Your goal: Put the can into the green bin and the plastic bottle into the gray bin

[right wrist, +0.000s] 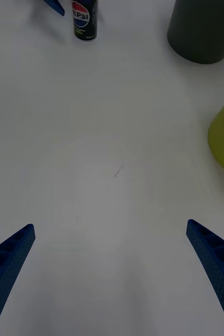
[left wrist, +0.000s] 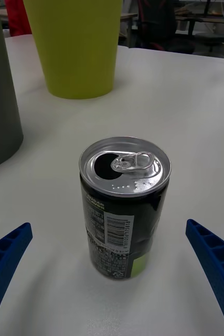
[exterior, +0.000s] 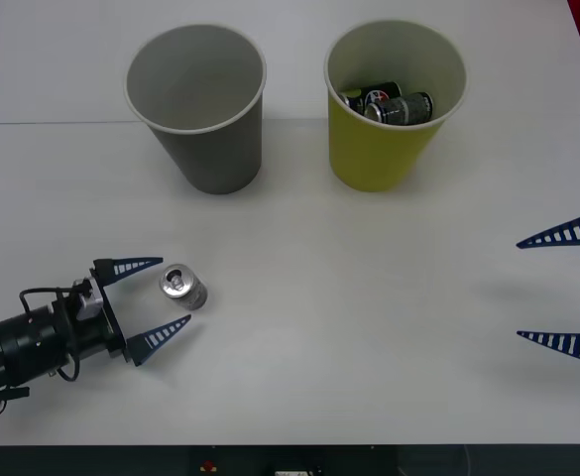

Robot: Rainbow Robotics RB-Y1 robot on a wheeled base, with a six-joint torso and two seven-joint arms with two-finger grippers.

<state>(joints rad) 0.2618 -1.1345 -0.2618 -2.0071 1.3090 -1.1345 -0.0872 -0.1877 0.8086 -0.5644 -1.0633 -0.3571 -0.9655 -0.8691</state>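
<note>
At about 7 o'clock on the table in the front view, the left gripper [exterior: 161,301] is spread wide, holding nothing, with the can [exterior: 183,287] upright just past its fingertips. The right gripper [exterior: 559,290], also wide and empty, sits way off at 3 o'clock. Left wrist view: the can [left wrist: 124,205] stands centred dead ahead between the fingers, with the green bin [left wrist: 75,44] beyond it.

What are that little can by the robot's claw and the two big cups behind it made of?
The can looks like thin metal: its top is shiny silver with a pull tab, over a dark glossy printed wall. It stands just past the open fingers of the left gripper. The green bin and the gray bin have matte walls and thin rolled white rims, which suggests paper or plastic; I cannot tell which.
</note>
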